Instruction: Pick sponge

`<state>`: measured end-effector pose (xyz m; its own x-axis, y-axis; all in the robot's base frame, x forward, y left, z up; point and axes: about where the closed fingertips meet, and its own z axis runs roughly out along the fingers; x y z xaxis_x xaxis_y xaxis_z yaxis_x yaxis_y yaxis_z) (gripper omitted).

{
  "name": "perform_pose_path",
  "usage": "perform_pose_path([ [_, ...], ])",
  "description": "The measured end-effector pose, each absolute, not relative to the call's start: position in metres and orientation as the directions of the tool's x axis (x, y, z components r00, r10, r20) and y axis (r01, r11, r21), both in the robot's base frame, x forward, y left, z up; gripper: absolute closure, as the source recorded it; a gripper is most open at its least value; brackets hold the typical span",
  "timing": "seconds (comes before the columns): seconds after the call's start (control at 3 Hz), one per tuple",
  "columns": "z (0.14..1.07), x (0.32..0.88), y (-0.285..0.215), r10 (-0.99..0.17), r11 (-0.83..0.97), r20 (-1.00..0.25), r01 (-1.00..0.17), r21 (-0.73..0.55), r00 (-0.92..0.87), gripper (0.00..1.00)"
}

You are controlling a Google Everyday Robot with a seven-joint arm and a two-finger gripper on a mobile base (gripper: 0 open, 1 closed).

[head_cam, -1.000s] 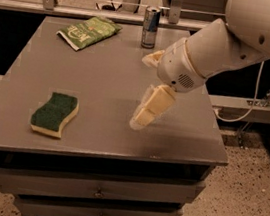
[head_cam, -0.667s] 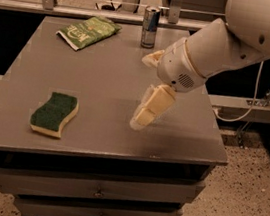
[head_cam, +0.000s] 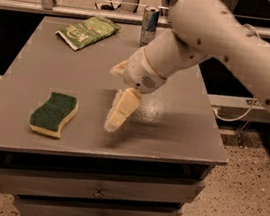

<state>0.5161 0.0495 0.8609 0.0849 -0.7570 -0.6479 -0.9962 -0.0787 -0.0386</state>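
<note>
The sponge [head_cam: 53, 114], dark green on top over pale yellow foam with wavy sides, lies flat on the grey table [head_cam: 172, 131] near its front left. My gripper [head_cam: 112, 98] hangs over the table's middle, to the right of the sponge and a short gap away from it. Its cream fingers [head_cam: 119, 110] stand apart, one pointing down at the tabletop. The gripper is open and holds nothing.
A flat green snack packet [head_cam: 88, 31] with white lettering lies at the back left. A metal can [head_cam: 149, 24] stands at the back middle, behind my arm. Drawers run below the table's front edge. A railing and a floor cable lie beyond the table.
My gripper and arm have moved left across the table, closer to the sponge. The sponge, packet and can have not moved.
</note>
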Motion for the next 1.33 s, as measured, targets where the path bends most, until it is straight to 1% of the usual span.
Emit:
perform_pose_path([
  [0.67, 0.823, 0.523, 0.11, -0.711, -0.156, -0.697, -0.987, 0.025, 0.095, 0.0],
  [1.33, 0.823, 0.513, 0.146, -0.626, -0.2, -0.777, -0.977, 0.08, 0.064, 0.0],
])
